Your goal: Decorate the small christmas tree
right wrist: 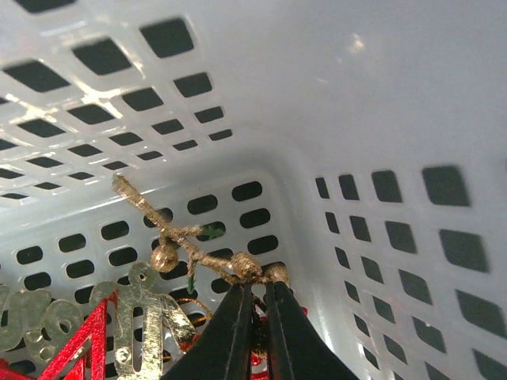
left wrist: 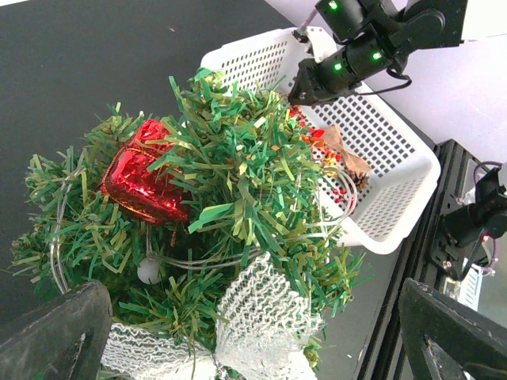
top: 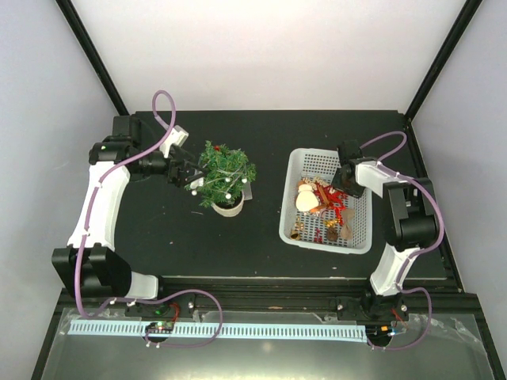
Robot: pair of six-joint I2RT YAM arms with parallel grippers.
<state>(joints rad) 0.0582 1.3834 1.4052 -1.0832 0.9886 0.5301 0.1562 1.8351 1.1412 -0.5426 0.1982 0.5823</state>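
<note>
Count: two arms, one tree [top: 226,176], one pot [top: 229,209], one basket [top: 315,165], all on one black table [top: 158,229].

Tree: stands upright in its pale pot, left of the table's middle, well apart from every table edge. On it are one shiny red ornament [left wrist: 142,182], one white mesh ribbon [left wrist: 265,305] low on the near side, and one white bead [left wrist: 148,271] on a clear strand in the wrist view. More pale beads show from above, too small to count.

Basket: right of centre, with its right side near the table's right edge. It holds a heap of ornaments [top: 321,207] in red, gold and brown; the number cannot be told.

Left gripper [top: 190,172]: up against the tree's left branches at mid height. Its fingers [left wrist: 55,336] are spread wide, with branches filling the view between them.

Right gripper [top: 346,180]: down inside the basket's far right corner, with walls close on two sides. Its fingers [right wrist: 230,340] are pressed almost together, leaving only a thin slit. The tips sit at the round buds of one gold twig [right wrist: 178,233], with one gold cut-out [right wrist: 142,313] just beside. Cannot tell whether the twig is caught.

Room: an open black strip lies between tree and basket, and a bare band runs in front of both toward the arm bases.
</note>
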